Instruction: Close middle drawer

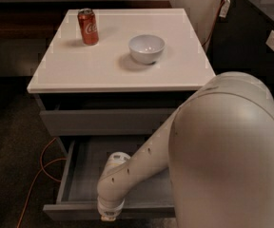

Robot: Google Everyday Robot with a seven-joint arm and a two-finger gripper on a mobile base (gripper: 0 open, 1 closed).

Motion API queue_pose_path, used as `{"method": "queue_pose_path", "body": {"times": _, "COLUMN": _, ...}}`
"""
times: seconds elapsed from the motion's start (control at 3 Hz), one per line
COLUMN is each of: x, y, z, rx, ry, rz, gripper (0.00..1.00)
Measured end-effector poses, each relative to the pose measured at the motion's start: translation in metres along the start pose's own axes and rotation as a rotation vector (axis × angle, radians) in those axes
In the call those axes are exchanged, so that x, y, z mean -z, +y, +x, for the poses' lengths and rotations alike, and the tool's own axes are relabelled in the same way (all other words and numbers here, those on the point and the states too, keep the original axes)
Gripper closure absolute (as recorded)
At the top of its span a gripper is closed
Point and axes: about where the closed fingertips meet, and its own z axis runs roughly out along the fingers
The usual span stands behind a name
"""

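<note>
The middle drawer (80,172) is pulled far out of the grey cabinet, its shallow grey tray empty and its flat front panel (75,212) near the bottom edge of the camera view. My white arm reaches down over the drawer from the right. My gripper (109,216) hangs at the end of it, right at the top of the front panel, left of its middle. The fingers are hidden behind the wrist and the panel. The drawer above it (106,121) is partly open.
The white cabinet top (80,65) carries a red cola can (88,26) at the back left and a white bowl (147,48) near the middle. An orange cable (44,163) lies on the dark floor left of the drawer. A black cabinet (256,37) stands at the right.
</note>
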Motion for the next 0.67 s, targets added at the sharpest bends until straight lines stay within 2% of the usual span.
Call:
{"method": "queue_pose_path", "body": {"times": 0.33, "x": -0.002, "y": -0.006, "z": 0.004, "rx": -0.028, "ry": 0.025, "rz": 0.031, "gripper": 1.00}}
{"method": "queue_pose_path", "body": {"times": 0.67, "x": -0.001, "y": -0.021, "z": 0.016, "rx": -0.061, "ry": -0.008, "rz": 0.076, "gripper": 1.00}}
